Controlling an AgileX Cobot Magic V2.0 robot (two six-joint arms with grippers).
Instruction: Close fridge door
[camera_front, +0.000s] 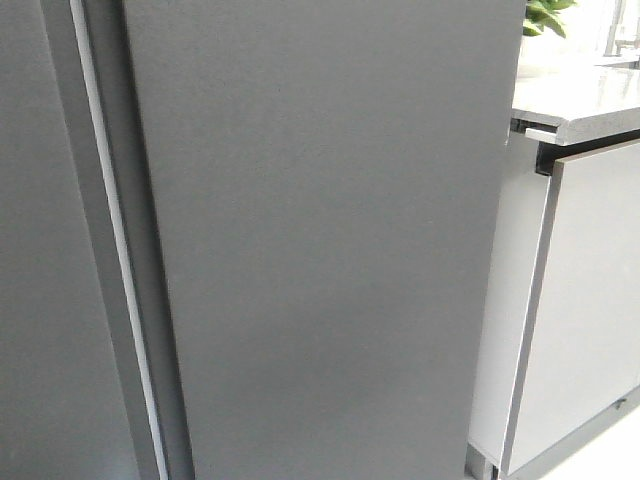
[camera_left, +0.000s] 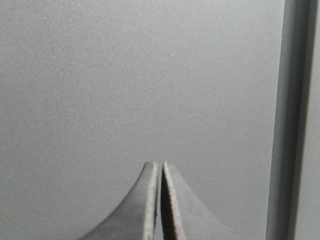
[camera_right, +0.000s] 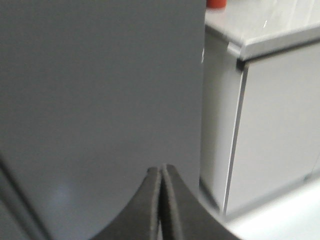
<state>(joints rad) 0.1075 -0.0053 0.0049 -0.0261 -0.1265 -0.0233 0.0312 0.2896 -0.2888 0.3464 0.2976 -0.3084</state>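
Note:
The fridge door (camera_front: 320, 240) is a tall matte dark grey panel that fills the middle of the front view, with a darker groove (camera_front: 150, 300) down its left edge. It also fills the left and middle of the right wrist view (camera_right: 100, 90), where my right gripper (camera_right: 162, 170) is shut and empty, its tips close to the door face near the door's right edge. My left gripper (camera_left: 161, 165) is shut and empty, pointing at a flat matte grey panel (camera_left: 135, 80) with a dark vertical groove (camera_left: 290, 120) beside it. I cannot tell which panel that is. Neither gripper shows in the front view.
A similar dark grey panel (camera_front: 35, 260) edged by a pale strip (camera_front: 115, 260) stands left of the door. Glossy light grey cabinet doors (camera_front: 590, 300) under a pale countertop (camera_front: 580, 95) stand to the right, also in the right wrist view (camera_right: 275, 130). A green plant (camera_front: 548, 15) is on the counter.

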